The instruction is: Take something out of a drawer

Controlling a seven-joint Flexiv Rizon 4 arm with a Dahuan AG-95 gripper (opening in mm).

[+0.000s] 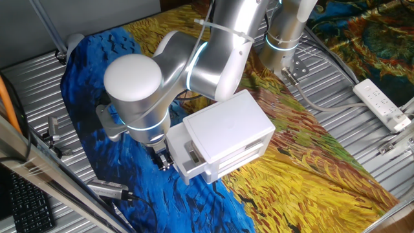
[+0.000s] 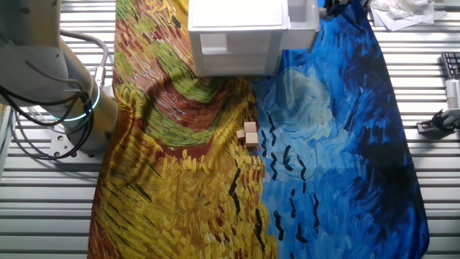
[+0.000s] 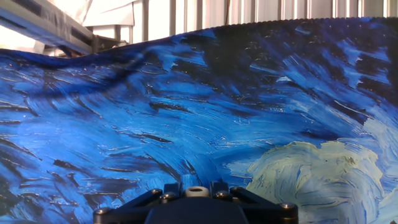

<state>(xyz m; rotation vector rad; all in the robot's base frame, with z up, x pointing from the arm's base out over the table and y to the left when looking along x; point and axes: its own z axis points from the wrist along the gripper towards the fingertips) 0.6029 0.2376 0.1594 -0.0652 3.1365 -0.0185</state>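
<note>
Wooden blocks (image 2: 251, 129): a small light-brown cluster is seen on the painted cloth (image 2: 330, 144), out in the open, near the white cabinet (image 1: 226, 126) but apart from it. None is touched or held by anything. Whether another block is left inside cannot be told.

Drawer (image 1: 184, 155) is pulled out from the cabinet's end face, over the blue half of the cloth. An open top slot is shown in one fixed view, with something dark in it; it is too small to identify. An opened drawer is what top access requires, so that step is judged done.

Tool (image 1: 163, 157) is at drawer height, just beside the drawer front, under the bent arm (image 1: 194, 65). That spot is where the drawer front would be handled, so placement is judged to relate to the drawer, not to the loose blocks, which are well apart from it on the cabinet's other side.

Tool state: nearly closed. In the hand view the tool's fingers are seen at the bottom edge, nearly closed, with a small pale round piece between them, and nothing but blue cloth ahead. Whether that piece is a knob or part of the tool, and whether it is gripped, cannot be told. In the fixed view the fingers are seen beside the drawer front.

Cloth is draped over the slatted metal bench (image 1: 39, 84); it is wrinkled by the cabinet, so sliding of the cabinet under a pull is judged a risk.

Next move is judged to need a lift and a re-aim over the drawer opening.
</note>
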